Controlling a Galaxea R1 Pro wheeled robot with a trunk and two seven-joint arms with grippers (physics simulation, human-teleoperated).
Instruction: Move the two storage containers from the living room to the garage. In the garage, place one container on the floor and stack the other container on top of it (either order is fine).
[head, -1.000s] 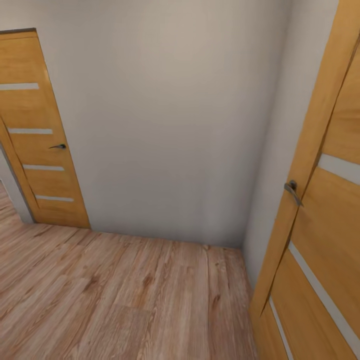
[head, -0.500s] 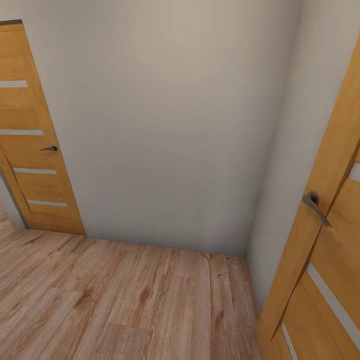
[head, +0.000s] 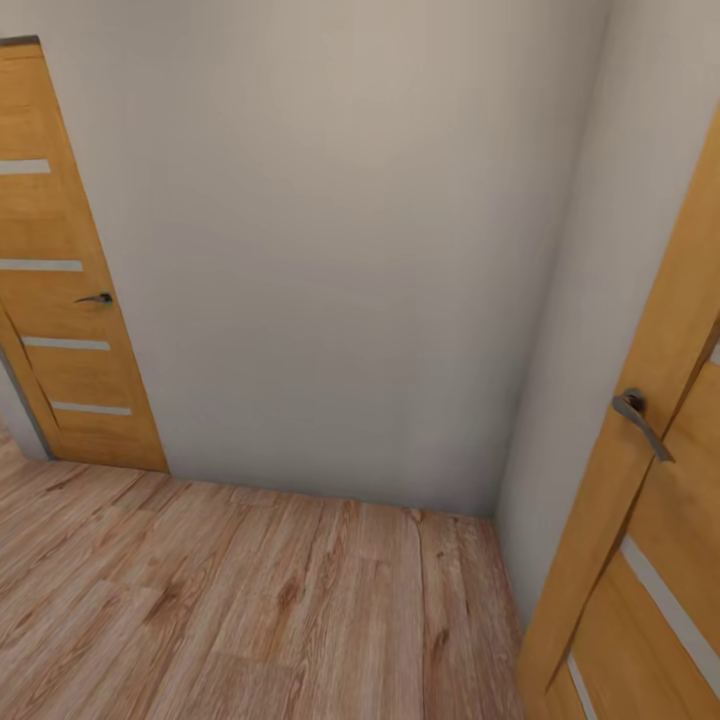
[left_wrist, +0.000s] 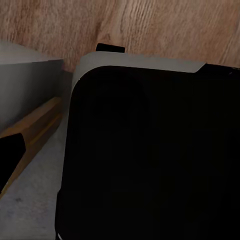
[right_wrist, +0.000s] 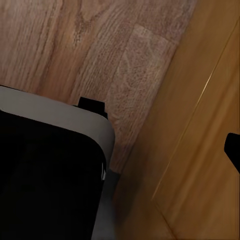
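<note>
Hallway corner: two wooden doors with pale horizontal strips, left door (head: 60, 280) closed against the plain grey-white wall (head: 340, 260), right door (head: 650, 480) close by at the view's edge. Each has one metal lever handle (head: 640, 420). Light wood-plank floor (head: 250, 610) below. Wrist views: dark robot body (left_wrist: 150, 155) over plank flooring; cannot tell either gripper's state.

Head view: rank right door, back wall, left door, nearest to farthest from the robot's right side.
1. Right door: at the right edge, closest.
2. Back wall: straight ahead.
3. Left door: far left, about level with the wall, so 2 and 3 are nearly tied.
</note>
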